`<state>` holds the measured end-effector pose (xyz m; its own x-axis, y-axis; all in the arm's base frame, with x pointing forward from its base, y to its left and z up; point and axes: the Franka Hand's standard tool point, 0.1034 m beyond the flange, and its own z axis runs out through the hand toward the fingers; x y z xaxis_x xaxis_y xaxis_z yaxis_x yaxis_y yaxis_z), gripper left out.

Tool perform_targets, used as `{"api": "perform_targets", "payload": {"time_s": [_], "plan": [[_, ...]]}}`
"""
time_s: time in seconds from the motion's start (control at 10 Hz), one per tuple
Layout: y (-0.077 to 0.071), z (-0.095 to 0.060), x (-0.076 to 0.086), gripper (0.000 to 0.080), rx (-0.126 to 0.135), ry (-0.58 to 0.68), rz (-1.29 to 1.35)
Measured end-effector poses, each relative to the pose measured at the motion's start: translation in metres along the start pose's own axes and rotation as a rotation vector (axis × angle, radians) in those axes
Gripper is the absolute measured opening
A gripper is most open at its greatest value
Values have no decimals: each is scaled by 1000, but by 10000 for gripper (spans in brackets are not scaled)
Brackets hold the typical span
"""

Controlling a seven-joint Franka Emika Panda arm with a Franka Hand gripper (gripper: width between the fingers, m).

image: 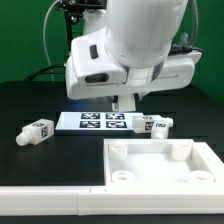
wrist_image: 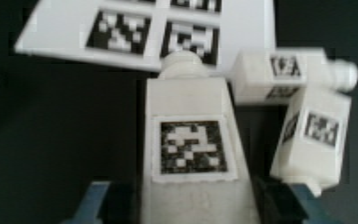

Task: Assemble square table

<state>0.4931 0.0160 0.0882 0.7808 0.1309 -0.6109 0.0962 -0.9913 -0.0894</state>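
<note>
Leg (wrist_image: 190, 130) between the jaws (grip unclear); tabletop (image: 160, 168) cropped.

In the wrist view the gripper (wrist_image: 176, 192) is blurred and cut off by the picture's edge; whether its 2 fingers (wrist_image: 101, 200) touch the leg (wrist_image: 194, 120) between them cannot be told. The marker board (wrist_image: 123, 30) is cropped too. In the exterior view the arm (image: 130, 45) hides the gripper, and the picture's edge cuts off the square top (image: 160, 146).

White legs (wrist_image: 194, 95), black-and-white tags (wrist_image: 190, 150); white square top (image: 165, 166); white marker board (image: 100, 121); black table (image: 30, 105).
</note>
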Motion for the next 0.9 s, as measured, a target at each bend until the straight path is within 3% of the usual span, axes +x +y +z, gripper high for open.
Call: {"api": "perform_targets", "payload": {"time_s": [0.2, 0.3, 0.4, 0.5, 0.6, 0.8, 0.9], "plan": [[-2, -5, 1, 285, -15, 102, 2], [-18, -27, 11, 285, -17, 173, -6], [-32, -61, 24, 285, 1, 297, -38], [-36, -85, 34, 285, -2, 404, -67], [-34, -95, 40, 285, -15, 493, -73], [-31, -91, 40, 286, -33, 598, -71], [-29, -96, 46, 286, -47, 691, -72]]}}
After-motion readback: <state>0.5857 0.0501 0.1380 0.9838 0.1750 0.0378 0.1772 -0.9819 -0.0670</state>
